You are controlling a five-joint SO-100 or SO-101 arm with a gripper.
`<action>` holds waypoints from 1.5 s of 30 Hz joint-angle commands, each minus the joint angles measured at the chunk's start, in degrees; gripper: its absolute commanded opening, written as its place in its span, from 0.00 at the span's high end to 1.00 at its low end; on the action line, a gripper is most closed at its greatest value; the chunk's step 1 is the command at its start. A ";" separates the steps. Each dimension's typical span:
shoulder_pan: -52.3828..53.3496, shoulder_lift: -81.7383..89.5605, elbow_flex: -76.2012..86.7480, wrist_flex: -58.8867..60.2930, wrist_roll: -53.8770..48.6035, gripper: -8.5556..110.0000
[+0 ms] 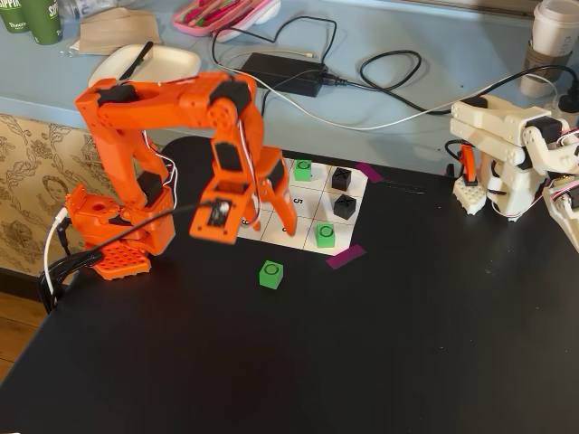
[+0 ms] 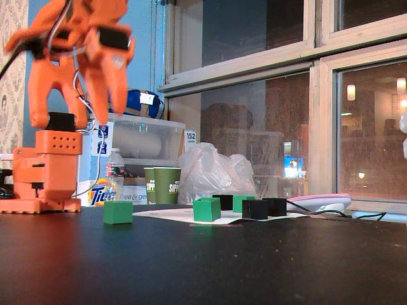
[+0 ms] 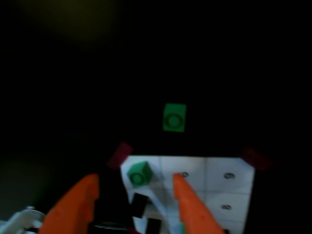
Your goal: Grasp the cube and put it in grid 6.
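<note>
Step in hand: approach, no grasp yet. My hand [image 3: 136,195] hangs above the paper board [image 1: 357,194], fingers spread, empty. The cube [image 1: 270,274] sits alone on the black desk [image 1: 362,362], lower centre of a fixed view. Next: descend over it, close.

Loose cube [image 1: 270,273] is sitting on the table [image 1: 380,344] off the board [image 1: 355,185], just near-left of its near edge in a fixed view. Two more O cubes are sitting on the board, one [image 1: 326,234] at the near edge, one [image 1: 302,169] at the far side, with two X cubes [image 1: 343,193] lying right of them. Arm base [image 1: 113,240] is standing left of the board, gripper [image 1: 262,212] hanging over the board's left part, well apart from the loose cube.
</note>
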 commanded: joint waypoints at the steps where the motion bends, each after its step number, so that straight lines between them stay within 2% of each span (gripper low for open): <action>1: -0.97 -0.62 -3.16 2.46 -0.09 0.73; 16: -1.93 -6.33 13.71 -11.07 -2.02 0.72; 26: -4.57 -8.44 16.96 -16.44 -1.76 0.72; 45: -2.11 -12.92 25.05 -26.02 -2.37 0.72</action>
